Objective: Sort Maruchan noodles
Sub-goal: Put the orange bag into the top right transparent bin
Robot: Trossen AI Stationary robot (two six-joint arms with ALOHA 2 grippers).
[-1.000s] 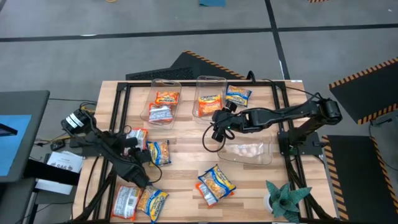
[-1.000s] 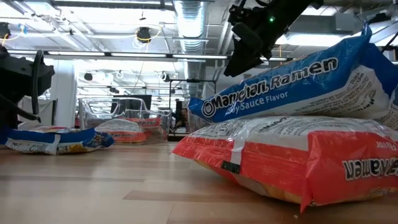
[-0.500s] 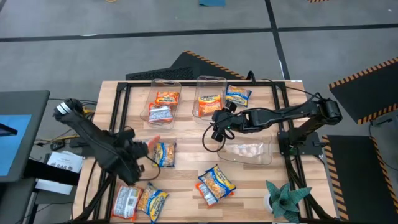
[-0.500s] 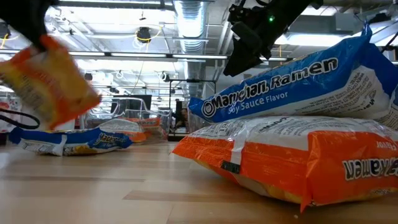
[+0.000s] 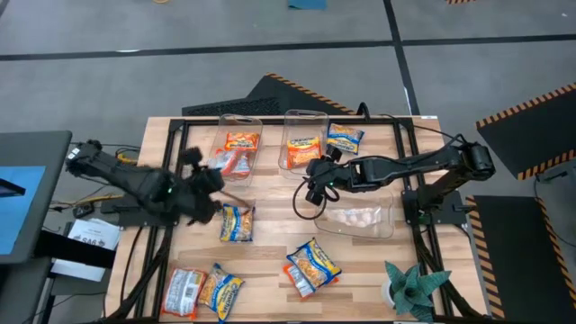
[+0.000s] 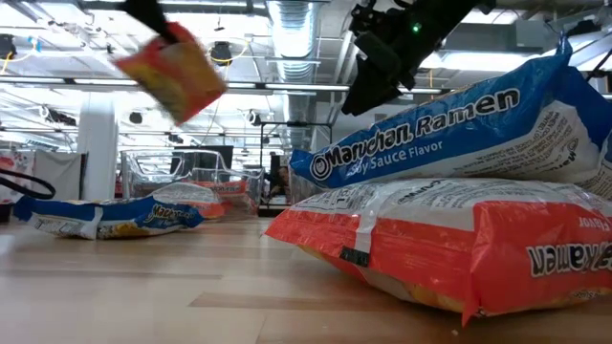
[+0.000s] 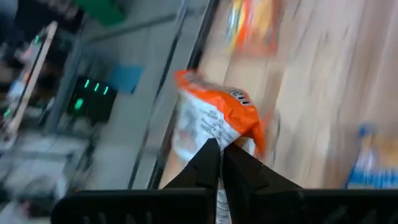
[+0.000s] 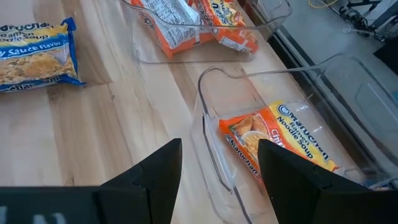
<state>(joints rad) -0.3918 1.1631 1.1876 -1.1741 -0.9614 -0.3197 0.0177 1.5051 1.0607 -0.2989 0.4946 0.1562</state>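
My left hand (image 5: 209,175) pinches an orange ramen packet (image 6: 172,69) by one end, tilted, left of centre; my right hand (image 5: 314,191) waits spread wide mid-frame.

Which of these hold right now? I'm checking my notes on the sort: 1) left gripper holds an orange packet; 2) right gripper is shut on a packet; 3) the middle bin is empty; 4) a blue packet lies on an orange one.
1) True: the left gripper is shut on an orange packet, lifted off the table.
2) False: the right gripper is open and empty, above the middle bin.
3) False: it holds an orange noodle packet.
4) True: blue packet rests on an orange-red one.
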